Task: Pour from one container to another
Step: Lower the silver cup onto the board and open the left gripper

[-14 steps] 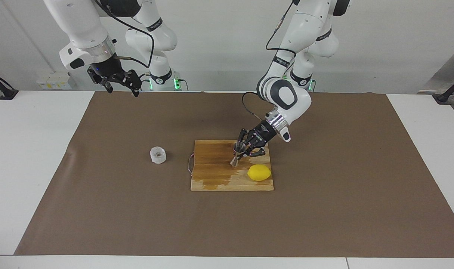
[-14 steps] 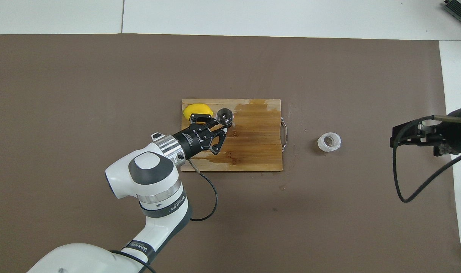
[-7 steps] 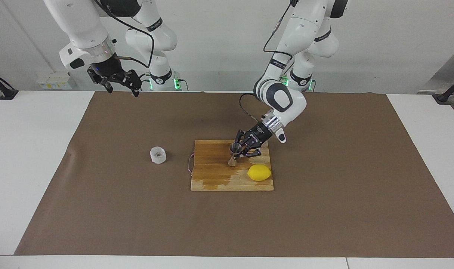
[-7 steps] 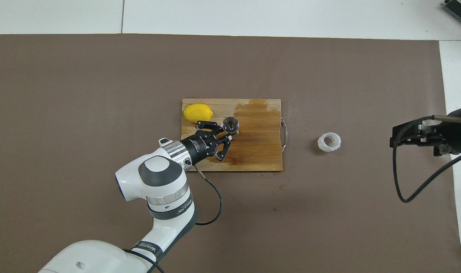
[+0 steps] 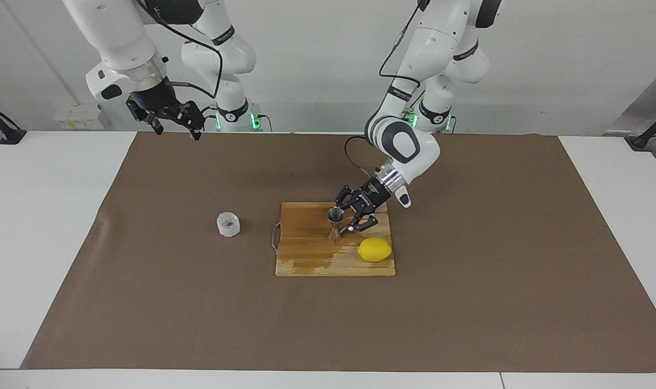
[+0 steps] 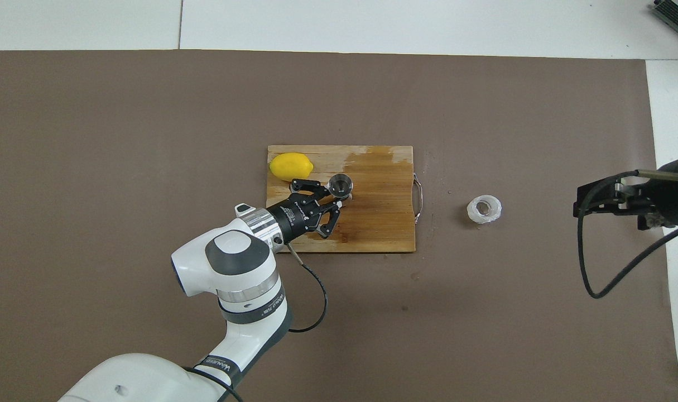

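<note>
we see the left gripper (image 5: 345, 220) low over the wooden cutting board (image 5: 306, 254), right beside the steel jigger (image 5: 335, 225). a second ago the jigger hung tilted in its closed grip, nearer the lemon (image 5: 374, 249). now the jigger stands upright on the board, a little closer to the board's middle, and the fingers look to have parted around its upper cone. we cannot tell whether they are touching the metal. we judge that the receiving vessel has just been set down and let go, so the pour itself has not yet begun.

the plastic cup (image 5: 228, 223) sits alone on the brown mat, beside the board's handle end, toward the right arm's end of the table, well apart from the jigger. the right gripper (image 5: 169, 120) waits high over the mat's right side, its fingers spread wide and holding nothing.

the jigger is shiny steel, two small cones joined at a narrow waist, its open mouth showing as a bright ring from above. the cup is squat, translucent white, with ridged sides. the board is pale bamboo with a darker, wet-looking patch and a thin metal handle (image 6: 419, 197). the lemon is smooth and bright yellow.
</note>
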You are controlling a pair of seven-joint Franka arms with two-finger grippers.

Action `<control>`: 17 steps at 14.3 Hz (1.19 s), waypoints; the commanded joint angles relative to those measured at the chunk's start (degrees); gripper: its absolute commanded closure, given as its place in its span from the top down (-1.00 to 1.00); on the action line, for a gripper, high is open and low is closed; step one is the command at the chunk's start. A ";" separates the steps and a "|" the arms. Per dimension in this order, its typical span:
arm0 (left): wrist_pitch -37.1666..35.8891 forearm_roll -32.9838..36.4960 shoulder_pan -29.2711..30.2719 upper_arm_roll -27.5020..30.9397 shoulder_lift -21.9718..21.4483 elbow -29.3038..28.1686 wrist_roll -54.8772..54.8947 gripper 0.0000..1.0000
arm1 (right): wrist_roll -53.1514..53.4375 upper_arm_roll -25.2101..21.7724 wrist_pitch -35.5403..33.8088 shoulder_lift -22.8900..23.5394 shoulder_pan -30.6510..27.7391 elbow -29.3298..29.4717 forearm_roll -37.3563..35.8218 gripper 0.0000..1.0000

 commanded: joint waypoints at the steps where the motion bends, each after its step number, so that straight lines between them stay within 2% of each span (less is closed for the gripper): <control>1: 3.72 -0.57 -0.51 0.76 -1.97 -0.42 3.77 1.00 | -1.26 0.28 0.14 -0.09 -0.88 0.35 1.59 1.00; 4: 6.46 2.84 -1.13 0.76 -3.72 -0.42 4.92 1.00 | -1.26 0.28 0.14 -0.09 -0.88 0.35 1.59 1.00; 9: 8.04 19.17 -0.52 0.85 -4.61 0.37 5.01 1.00 | -1.26 0.28 0.23 -0.09 -0.88 0.35 1.59 1.00; 11: 7.61 23.48 -0.16 1.37 -5.40 0.37 5.10 1.00 | -1.26 0.28 0.14 -0.09 -0.88 0.35 1.59 1.00; 15: 7.08 47.01 0.19 1.37 -5.31 0.81 5.10 1.00 | -1.26 0.28 0.14 -0.09 -0.88 0.35 1.59 1.00; 17: 4.89 53.02 0.54 1.46 -5.40 0.63 5.10 1.00 | -1.26 0.28 0.14 -0.09 -0.88 0.35 1.59 1.00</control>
